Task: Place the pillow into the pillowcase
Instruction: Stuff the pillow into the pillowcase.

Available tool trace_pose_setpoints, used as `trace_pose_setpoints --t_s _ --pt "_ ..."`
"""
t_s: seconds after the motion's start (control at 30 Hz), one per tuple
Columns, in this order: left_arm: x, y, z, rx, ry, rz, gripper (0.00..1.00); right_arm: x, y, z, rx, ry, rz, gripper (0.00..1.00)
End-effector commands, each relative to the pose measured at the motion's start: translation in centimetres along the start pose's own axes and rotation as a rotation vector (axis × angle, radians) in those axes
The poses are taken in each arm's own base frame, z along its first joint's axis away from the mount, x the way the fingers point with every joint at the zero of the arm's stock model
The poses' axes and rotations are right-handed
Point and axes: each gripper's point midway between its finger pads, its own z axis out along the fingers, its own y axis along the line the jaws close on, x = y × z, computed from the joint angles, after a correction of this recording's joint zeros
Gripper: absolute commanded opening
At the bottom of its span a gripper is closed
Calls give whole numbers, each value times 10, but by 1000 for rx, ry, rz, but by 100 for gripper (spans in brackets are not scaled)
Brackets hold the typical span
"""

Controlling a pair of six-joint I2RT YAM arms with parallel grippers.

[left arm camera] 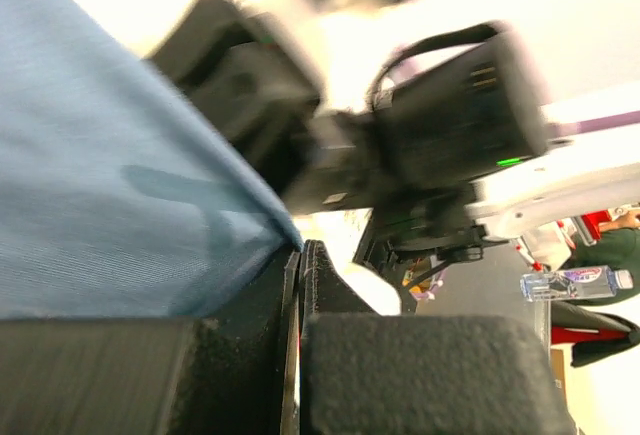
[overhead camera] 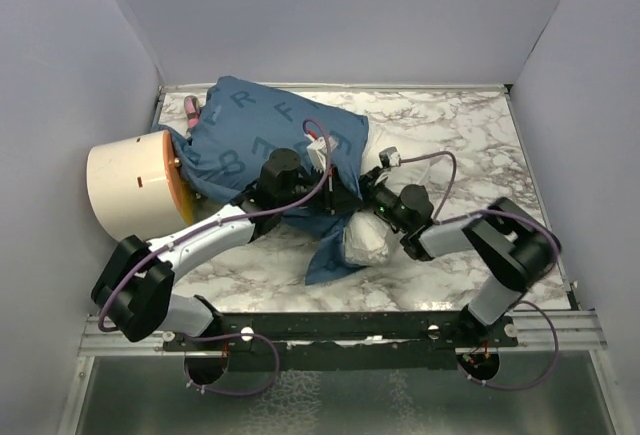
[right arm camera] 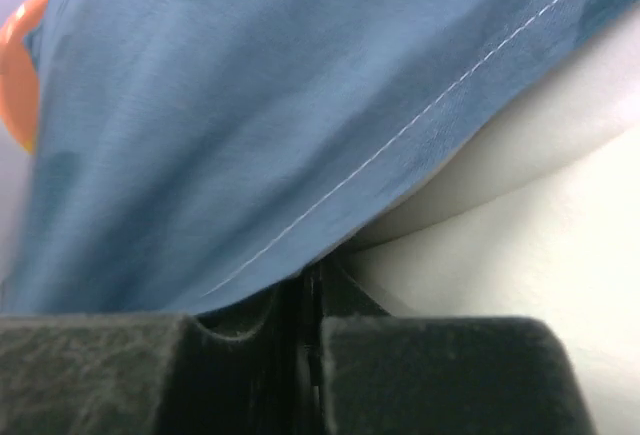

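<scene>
Marble-patterned bench (overhead camera: pixel 470 135), white with grey veins, boxed in by plain lavender-grey walls (overhead camera: pixel 330 15) on three sides. Two robot arms, black and white, are bolted to a metal rail (overhead camera: pixel 340 330) at the near edge and reach inward until they meet at the middle.

One pillowcase (overhead camera: pixel 255 130) lies across the back left of the bench: soft blue fabric printed with dark letters, bulging and rounded along its length. One pillow (overhead camera: pixel 368 240), white and plump, is mostly inside it. A rounded white end pokes out of the opening near the bench's centre, with a loose blue flap hanging beside it.

One cream cylinder (overhead camera: pixel 125 190) lies on its side at the left wall, its orange face (overhead camera: pixel 181 183) touching the pillowcase.

Left claw (left arm camera: pixel 298 255): jaws pressed together, with the blue fabric edge running into the seam between them, pinching the pillowcase.

Right claw (right arm camera: pixel 308 280): jaws at a very narrow slit, with the pillowcase's stitched hem caught there and the white pillow swelling just beneath the hem.
</scene>
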Motion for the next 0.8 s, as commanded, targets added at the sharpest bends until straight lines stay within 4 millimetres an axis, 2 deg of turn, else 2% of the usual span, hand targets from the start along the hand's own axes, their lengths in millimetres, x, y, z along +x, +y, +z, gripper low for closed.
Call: trace_pose_setpoints --t_s 0.0,0.07,0.13,0.23,0.33,0.4,0.47,0.53,0.6,0.7,0.77 --pt "-34 -115 -11 334 -6 183 0 79 18 21 -117 157 321 3" --pt "-37 -122 -19 337 -15 202 0 94 5 32 -79 155 400 2" --pt "-29 -112 -21 290 0 199 0 109 -3 39 -56 178 434 2" --pt "-1 -77 -20 211 38 150 0 114 -2 35 -74 195 406 5" --pt "34 -29 -16 122 60 102 0 107 8 12 -146 197 343 23" --pt "64 7 -13 61 93 62 0 96 19 -8 -220 204 299 31" --pt "84 35 -7 11 124 37 0 84 27 -28 -260 212 234 38" --pt "102 62 -1 -46 165 7 0 72 25 -41 -221 233 152 44" --pt "112 79 3 -83 195 -13 0 63 13 -51 -118 283 67 53" --pt "118 96 4 -131 220 -25 0 23 -3 -67 25 258 -75 66" --pt "119 105 2 -164 226 -25 0 -5 -16 -83 104 232 -122 70"
